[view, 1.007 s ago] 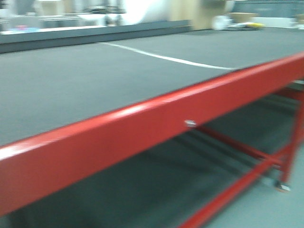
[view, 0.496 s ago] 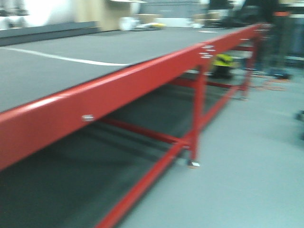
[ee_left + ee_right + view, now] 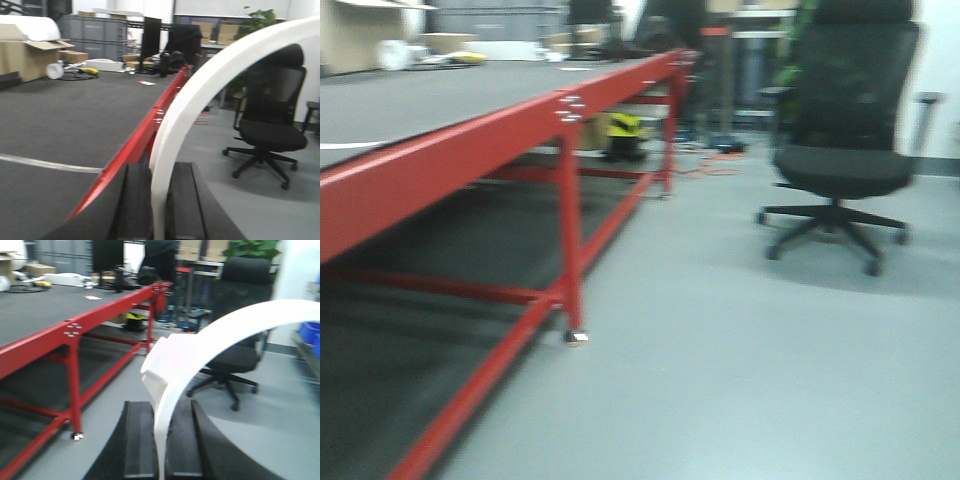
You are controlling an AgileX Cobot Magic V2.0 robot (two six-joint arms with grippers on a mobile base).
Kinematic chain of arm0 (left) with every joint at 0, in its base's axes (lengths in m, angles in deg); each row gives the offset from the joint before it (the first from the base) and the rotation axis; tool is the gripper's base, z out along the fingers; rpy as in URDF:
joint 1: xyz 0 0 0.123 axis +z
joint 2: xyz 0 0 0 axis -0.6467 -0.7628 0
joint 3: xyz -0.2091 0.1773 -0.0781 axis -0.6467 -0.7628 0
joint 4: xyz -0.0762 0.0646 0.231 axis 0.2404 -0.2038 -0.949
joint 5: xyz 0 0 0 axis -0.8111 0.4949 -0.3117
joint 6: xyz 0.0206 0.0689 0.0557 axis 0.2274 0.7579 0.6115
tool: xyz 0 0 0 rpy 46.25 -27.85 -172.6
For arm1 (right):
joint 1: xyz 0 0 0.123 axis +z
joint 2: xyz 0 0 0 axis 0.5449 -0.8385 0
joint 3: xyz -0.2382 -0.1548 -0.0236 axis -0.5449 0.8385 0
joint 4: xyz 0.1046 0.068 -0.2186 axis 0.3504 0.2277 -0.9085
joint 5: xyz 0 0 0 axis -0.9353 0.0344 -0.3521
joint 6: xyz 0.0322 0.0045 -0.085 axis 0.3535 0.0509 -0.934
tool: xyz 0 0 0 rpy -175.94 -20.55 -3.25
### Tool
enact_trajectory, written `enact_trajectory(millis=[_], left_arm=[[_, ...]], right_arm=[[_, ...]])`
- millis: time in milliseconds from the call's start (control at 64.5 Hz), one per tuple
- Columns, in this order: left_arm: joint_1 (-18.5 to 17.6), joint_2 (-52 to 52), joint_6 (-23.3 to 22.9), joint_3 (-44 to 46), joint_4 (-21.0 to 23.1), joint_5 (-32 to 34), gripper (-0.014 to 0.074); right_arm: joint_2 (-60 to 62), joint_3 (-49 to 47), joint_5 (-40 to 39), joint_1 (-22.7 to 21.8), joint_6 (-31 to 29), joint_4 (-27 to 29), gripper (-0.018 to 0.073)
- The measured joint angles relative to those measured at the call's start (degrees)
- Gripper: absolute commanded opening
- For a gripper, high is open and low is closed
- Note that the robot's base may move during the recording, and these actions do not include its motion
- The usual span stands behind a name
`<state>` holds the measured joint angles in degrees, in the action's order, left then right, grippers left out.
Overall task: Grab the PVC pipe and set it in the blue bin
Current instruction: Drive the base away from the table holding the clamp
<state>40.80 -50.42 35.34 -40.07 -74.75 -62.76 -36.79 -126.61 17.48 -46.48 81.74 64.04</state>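
Observation:
In the left wrist view a white curved PVC pipe [image 3: 200, 85] arches up and to the right from between the black fingers. My left gripper [image 3: 159, 170] is shut on its lower end. The right wrist view shows a second white curved piece [image 3: 225, 325] with a flat tab at its left. My right gripper [image 3: 162, 407] is shut on that piece. Both are held in the air beside the table. A blue bin-like shape [image 3: 310, 335] shows at the right edge of the right wrist view, blurred. Neither gripper appears in the front view.
A long red-framed table [image 3: 470, 150] with a dark grey top runs along the left. A black office chair [image 3: 845, 150] stands on the grey floor to the right. Boxes, grey cabinets [image 3: 92, 32] and clutter sit at the table's far end.
The front view has swung to the right along the red table. The tabletop has slid out to the left, and the floor and office chair have come into view.

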Motion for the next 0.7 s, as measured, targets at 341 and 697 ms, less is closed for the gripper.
enact_trajectory(millis=[341, 697], left_arm=[[0.00, 0.00, 0.00, 0.00, 0.00, 0.00, -0.0111], [0.00, 0.00, 0.00, 0.00, 0.00, 0.00, -0.0111]], right_arm=[[0.00, 0.00, 0.00, 0.00, 0.00, 0.00, -0.0162], [0.09, 0.00, 0.00, 0.00, 0.00, 0.00, -0.0162]])
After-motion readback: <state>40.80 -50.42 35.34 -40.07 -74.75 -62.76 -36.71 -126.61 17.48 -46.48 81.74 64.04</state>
